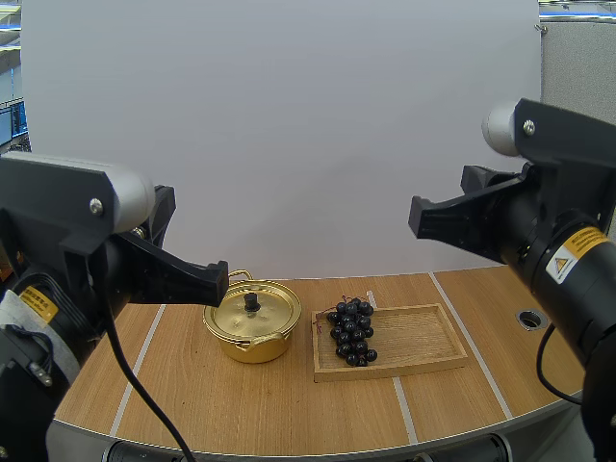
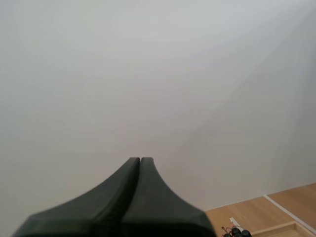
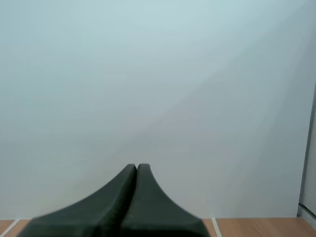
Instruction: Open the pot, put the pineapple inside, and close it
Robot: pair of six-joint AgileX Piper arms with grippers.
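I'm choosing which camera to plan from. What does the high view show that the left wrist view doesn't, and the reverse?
High view adds: the gold pot with its lid on, standing beside the wooden tray, and the right gripper raised above the table. Left wrist view adds: a close look at the left gripper, its fingers lying together as one dark wedge, holding nothing. Both share: the bunch of grapes on the tray, a corner of that tray, and the table's wooden top.

The left arm (image 1: pixel 77 250) and right arm (image 1: pixel 549 241) are held raised and extended forward, with the left claw (image 2: pixel 140 160) and right claw (image 3: pixel 137 167) each fully closed on nothing.
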